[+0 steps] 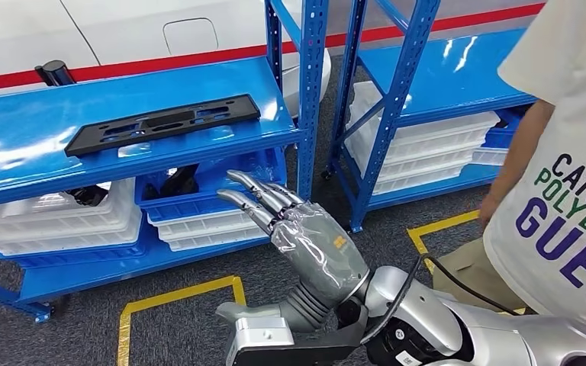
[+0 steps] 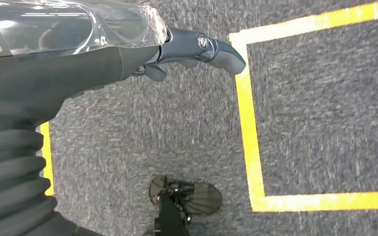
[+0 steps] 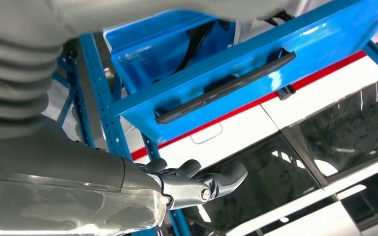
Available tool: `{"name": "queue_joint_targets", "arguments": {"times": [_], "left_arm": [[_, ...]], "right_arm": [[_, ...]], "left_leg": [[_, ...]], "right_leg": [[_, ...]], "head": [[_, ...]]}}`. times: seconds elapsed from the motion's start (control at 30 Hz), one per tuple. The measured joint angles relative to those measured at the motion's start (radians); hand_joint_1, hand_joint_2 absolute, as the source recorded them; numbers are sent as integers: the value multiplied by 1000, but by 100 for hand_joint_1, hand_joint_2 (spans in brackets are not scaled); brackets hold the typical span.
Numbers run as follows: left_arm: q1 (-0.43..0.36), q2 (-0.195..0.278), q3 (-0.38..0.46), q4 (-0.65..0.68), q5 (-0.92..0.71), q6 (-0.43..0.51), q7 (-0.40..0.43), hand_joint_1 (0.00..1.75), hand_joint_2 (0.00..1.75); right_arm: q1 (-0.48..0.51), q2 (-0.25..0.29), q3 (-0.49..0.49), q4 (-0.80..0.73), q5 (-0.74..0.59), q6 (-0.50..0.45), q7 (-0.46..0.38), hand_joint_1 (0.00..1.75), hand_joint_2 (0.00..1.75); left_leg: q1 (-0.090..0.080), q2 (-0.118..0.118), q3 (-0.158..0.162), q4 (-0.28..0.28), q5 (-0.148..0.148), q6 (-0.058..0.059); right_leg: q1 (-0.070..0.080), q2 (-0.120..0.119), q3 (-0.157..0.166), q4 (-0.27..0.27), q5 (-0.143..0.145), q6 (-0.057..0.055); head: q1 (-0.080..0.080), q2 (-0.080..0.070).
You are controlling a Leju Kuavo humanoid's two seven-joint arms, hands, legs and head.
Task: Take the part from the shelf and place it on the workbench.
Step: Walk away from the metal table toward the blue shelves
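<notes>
So there's one part (image 1: 163, 124), a flat black plastic plate, long and narrow with a bunch of cutouts, lying flat on the top level of the left blue shelf (image 1: 23, 141), nothing touching it. Two blue shelf units in total, the second one (image 1: 458, 72) just to the right of the first, both with stacks of white trays (image 1: 53, 225) on the lower levels. Right robot hand (image 1: 294, 221) sits in front of and below the part, fingers stretched out and apart, holding nothing. Left robot hand (image 2: 187, 49) hangs over grey carpet with yellow tape lines (image 2: 250, 128), also released, nothing in it. One person in a white printed shirt (image 1: 565, 152) stands right of the shelves
</notes>
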Motion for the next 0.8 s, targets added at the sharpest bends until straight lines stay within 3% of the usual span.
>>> {"name": "queue_joint_targets", "arguments": {"times": [0.03, 0.07, 0.1, 0.17, 0.23, 0.37, 0.43, 0.5, 0.53, 0.57, 0.6, 0.63, 0.7, 0.77, 0.8], "left_arm": [[0, 0, 0, 0, -2, 1, 0, 0, 175], [1, 0, 1, 0, -7, -1, 1, 0, 175], [0, 0, 2, 0, -15, -4, 2, 0, 175], [-2, -2, 6, -1, -38, -17, 6, 0, 175], [-2, -4, 14, -2, -65, -32, 13, 0, 175], [6, -5, 35, -3, -122, -67, 30, 0, 175], [14, -6, 50, -4, -153, -86, 39, 0, 175], [27, -7, 67, -4, -184, -105, 48, 0, 175], [36, -7, 77, -4, -200, -114, 54, 0, 175], [47, -7, 87, -4, -215, -124, 58, 0, 175], [57, -7, 97, -4, -230, -134, 63, 0, 131], [66, -7, 107, -4, -245, -142, 66, 0, 87], [77, -7, 122, -3, -268, -156, 73, 0, 0], [83, -7, 139, -3, -290, -169, 78, 0, 0], [88, -8, 151, -3, -305, -177, 83, 0, 0]], "right_arm": [[9, -1, -3, 5, -6, 3, 0, 0, 175], [21, -2, -7, 14, -13, 5, -2, 0, 175], [35, -2, -14, 26, -18, 6, -5, 0, 175], [62, -2, -33, 55, -31, 6, -16, 0, 175], [85, -1, -57, 86, -43, 6, -31, 0, 175], [136, 3, -100, 147, -69, 3, -63, 0, 175], [159, 9, -125, 178, -83, 0, -82, 0, 175], [185, 16, -151, 214, -98, -3, -102, 0, 175], [198, 19, -163, 233, -106, -4, -111, 0, 175], [211, 23, -176, 252, -113, -6, -120, 0, 175], [222, 27, -189, 269, -120, -7, -129, 0, 175], [230, 30, -202, 284, -126, -8, -138, 0, 175], [238, 36, -225, 306, -137, -11, -152, 0, 87], [246, 41, -246, 332, -147, -14, -166, 0, 0], [255, 46, -260, 351, -153, -15, -175, 0, 0]], "left_leg": [[0, -1, 0, 0, 0, 0], [0, -3, 0, 0, -1, 0], [0, -5, 1, 0, -1, 0], [-1, -12, 3, 1, -3, -4], [-5, -16, 2, 3, -5, -12], [-3, -15, -3, 14, -16, -33], [-2, -12, -39, 97, -66, -41], [-2, -11, -107, 243, -134, -47], [-2, -11, -134, 300, -153, -49], [-2, -10, -146, 321, -153, -50], [-2, -10, -138, 300, -134, -50], [-2, -9, -110, 239, -101, -49], [-4, -4, -39, 89, -37, -43], [-7, -3, -8, 18, -14, -31], [-10, -3, -7, 15, -15, -24]], "right_leg": [[-1, 0, -27, 51, -13, 2], [-1, 0, -37, 63, -5, 3], [-2, 0, -25, 32, 21, 2], [-1, 1, 43, -116, 93, -5], [3, 3, 93, -226, 132, -14], [6, 2, 100, -250, 140, -34], [1, -1, 100, -253, 144, -44], [2, -2, 100, -253, 144, -47], [3, -3, 99, -253, 144, -47], [3, -3, 99, -252, 144, -47], [3, -2, 99, -252, 143, -46], [2, -2, 100, -252, 142, -45], [5, -2, 100, -250, 140, -39], [9, -3, 100, -248, 136, -31], [11, -3, 101, -248, 135, -26]], "head": [[0, 0], [0, 0], [0, 0], [0, 0], [0, 0], [-1, 0], [-3, 0], [-5, 0], [-5, 0], [-5, 0], [-5, 0], [-5, 0], [-5, 0], [-4, 0], [-3, 0]]}}
